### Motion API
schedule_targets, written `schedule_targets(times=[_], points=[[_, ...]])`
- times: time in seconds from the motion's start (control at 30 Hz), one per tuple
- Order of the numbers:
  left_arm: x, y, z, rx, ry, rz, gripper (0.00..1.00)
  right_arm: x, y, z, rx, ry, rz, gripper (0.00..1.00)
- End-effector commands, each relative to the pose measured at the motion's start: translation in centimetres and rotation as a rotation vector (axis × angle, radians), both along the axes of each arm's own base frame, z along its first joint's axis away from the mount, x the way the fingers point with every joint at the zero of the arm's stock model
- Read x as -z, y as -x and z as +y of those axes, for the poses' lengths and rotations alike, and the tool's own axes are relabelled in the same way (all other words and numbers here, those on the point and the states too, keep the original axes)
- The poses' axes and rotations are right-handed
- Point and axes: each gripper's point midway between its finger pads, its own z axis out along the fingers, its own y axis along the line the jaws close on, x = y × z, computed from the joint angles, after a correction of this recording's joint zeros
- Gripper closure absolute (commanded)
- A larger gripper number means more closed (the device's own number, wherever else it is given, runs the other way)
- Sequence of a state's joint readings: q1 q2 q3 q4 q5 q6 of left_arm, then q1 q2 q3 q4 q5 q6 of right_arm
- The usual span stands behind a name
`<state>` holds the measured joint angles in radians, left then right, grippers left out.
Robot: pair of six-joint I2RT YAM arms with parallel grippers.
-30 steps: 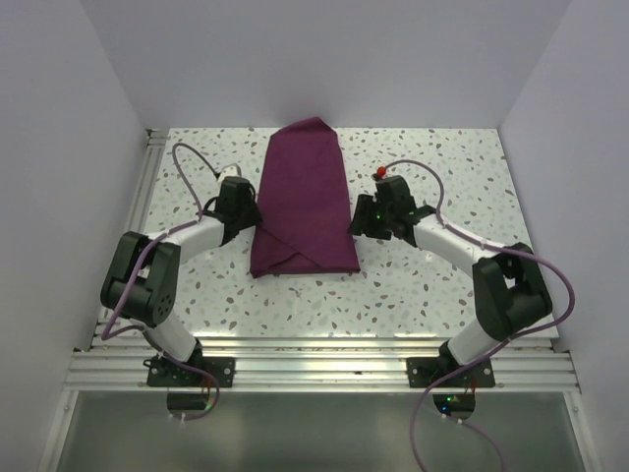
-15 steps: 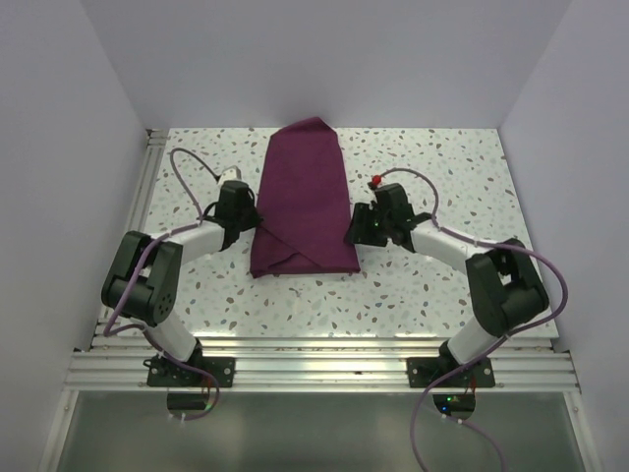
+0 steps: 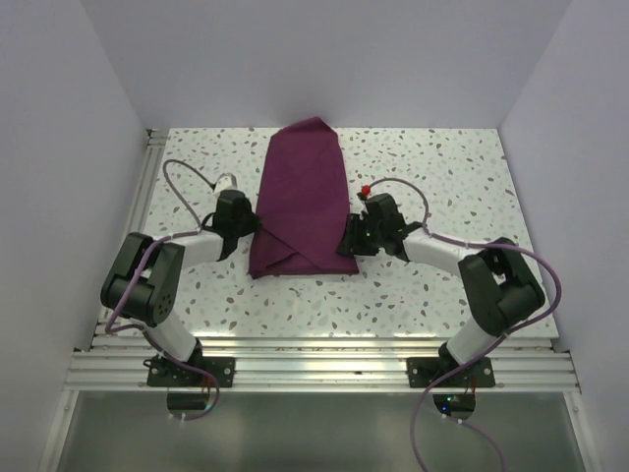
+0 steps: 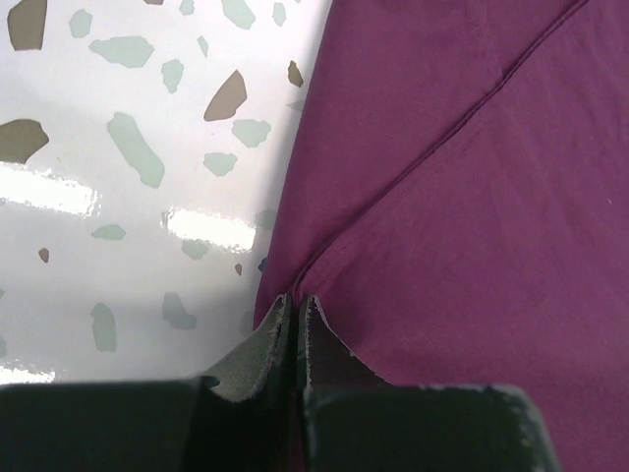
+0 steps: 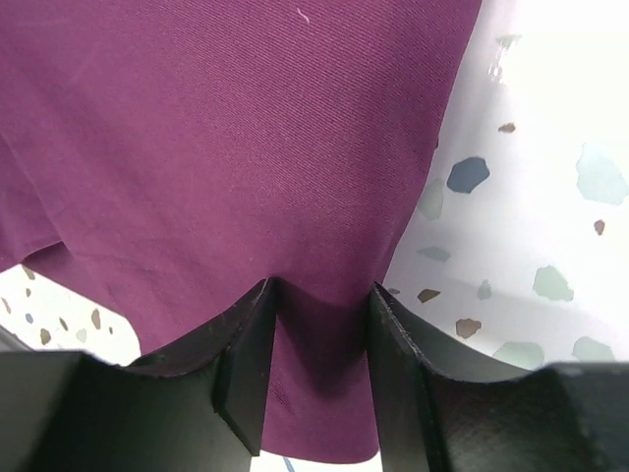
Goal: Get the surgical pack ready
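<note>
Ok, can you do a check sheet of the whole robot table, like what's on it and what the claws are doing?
Surface: speckled white table, glossy, with glare patches.
Job's things: surgical pack, a maroon cloth folded into a long bundle, lying flat mid-table with one corner pointing to the far edge.
Clutter: nothing seen.
Grippers: left gripper pinched shut on the cloth's left edge; right gripper open, its fingers straddling the cloth near its right edge.
Cables: purple cables loop off both arms above the table, clear of the cloth.
Surroundings: plain white walls on three sides; metal frame rail along the near edge.
</note>
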<state>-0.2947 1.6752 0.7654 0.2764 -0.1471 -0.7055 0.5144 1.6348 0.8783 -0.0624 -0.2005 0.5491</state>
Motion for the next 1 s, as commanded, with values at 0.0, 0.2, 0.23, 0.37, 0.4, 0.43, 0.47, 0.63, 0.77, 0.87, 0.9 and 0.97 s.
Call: schedule_targets(times=[0.0,0.2,0.23,0.37,0.4,0.43,0.47,0.63,0.77,0.87,0.9,0.97], points=[[3.1,3.3,0.6,-0.003,0.004,0.1,1.0,-0.2,1.4,0.3,-0.007,-0.007,0.006,0.58],[3.3,6.1,-0.3,0.01,0.034,0.088,1.0,0.2,3.5,-0.5,0.01,0.008,0.018,0.59],[3.3,6.9,-0.3,0.01,0.04,0.089,1.0,0.3,4.0,-0.9,0.016,0.013,0.019,0.59],[3.0,9.0,-1.7,0.034,0.065,0.075,1.0,0.2,6.1,-1.4,0.017,0.02,0.029,0.59],[3.0,9.4,-1.8,0.034,0.067,0.079,1.0,0.1,6.6,-1.5,0.016,0.02,0.028,0.59],[2.7,9.8,-1.9,0.038,0.071,0.07,1.0,0.5,7.4,-1.8,0.016,0.028,0.038,0.59],[2.6,10.2,-2.3,0.045,0.073,0.071,1.0,-0.1,8.0,-1.7,0.017,0.02,0.029,0.59],[2.9,12.6,-2.8,0.061,0.087,0.085,1.0,0.5,10.7,-3.2,0.03,0.026,0.054,0.59],[3.4,13.7,-2.1,0.046,0.077,0.101,1.0,0.4,12.5,-4.2,0.051,0.009,0.059,0.58],[3.6,14.3,-1.5,0.036,0.071,0.102,0.98,-0.2,12.9,-5.0,0.069,0.017,0.041,0.52],[3.5,14.4,-1.3,0.033,0.064,0.105,0.89,-0.3,12.8,-5.2,0.074,0.022,0.037,0.49],[3.2,14.2,-0.8,0.02,0.029,0.098,0.77,-1.1,12.8,-5.3,0.061,0.035,0.027,0.43]])
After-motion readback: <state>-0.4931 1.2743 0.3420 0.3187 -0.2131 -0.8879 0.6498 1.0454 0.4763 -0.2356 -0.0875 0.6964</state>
